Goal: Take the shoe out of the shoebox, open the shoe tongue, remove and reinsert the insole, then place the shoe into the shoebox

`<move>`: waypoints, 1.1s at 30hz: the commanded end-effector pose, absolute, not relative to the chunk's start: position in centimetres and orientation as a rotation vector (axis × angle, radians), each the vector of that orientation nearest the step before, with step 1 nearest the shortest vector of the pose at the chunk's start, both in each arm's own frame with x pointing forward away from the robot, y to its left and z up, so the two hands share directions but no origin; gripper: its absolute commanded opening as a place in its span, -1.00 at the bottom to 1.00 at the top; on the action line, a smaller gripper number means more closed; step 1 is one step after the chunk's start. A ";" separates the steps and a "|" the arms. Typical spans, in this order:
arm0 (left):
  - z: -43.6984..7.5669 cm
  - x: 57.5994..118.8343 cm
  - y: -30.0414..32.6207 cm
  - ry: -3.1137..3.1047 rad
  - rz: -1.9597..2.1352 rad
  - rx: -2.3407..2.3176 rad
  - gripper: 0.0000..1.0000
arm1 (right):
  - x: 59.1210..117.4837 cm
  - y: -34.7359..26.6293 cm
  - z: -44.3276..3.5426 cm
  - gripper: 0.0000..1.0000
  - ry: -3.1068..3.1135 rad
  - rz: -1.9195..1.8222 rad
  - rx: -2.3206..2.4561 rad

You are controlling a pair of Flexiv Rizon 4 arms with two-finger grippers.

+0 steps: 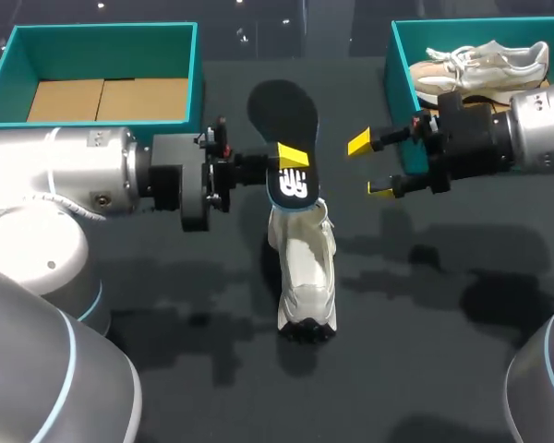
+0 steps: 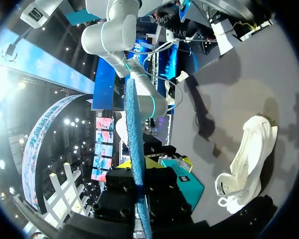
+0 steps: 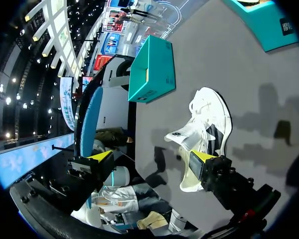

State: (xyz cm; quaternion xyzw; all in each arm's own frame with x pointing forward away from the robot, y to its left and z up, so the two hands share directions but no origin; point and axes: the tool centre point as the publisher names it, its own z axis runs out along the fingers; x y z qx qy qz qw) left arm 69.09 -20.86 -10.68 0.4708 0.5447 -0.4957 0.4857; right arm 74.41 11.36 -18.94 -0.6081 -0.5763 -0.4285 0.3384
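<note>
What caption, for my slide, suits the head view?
Left gripper grips the insole by the white shoe; right gripper hovers open.

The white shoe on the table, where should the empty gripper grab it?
Probably its middle, across the narrow width. The white shoe lies lengthwise on the table, long sides facing left and right. The right gripper is open on its right side, so come from there. The left gripper is shut on the insole.

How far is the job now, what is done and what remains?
Done: the shoe lies on the table with its insole out. In hand: the left claw holds the insole close to the shoe; the right claw is open. Left: putting the insole back, then boxing the shoe.
</note>
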 end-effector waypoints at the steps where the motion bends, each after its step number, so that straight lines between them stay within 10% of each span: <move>1: -10.7 69.2 -20.9 1.324 -1.206 1.146 -1.00 | 74.4 11.5 -18.9 1.00 -1.502 -1.114 -1.590; 33: -17.1 72.3 -22.7 1.267 -1.185 1.216 -1.00 | 76.2 15.8 -17.4 0.92 -1.416 -1.231 -1.397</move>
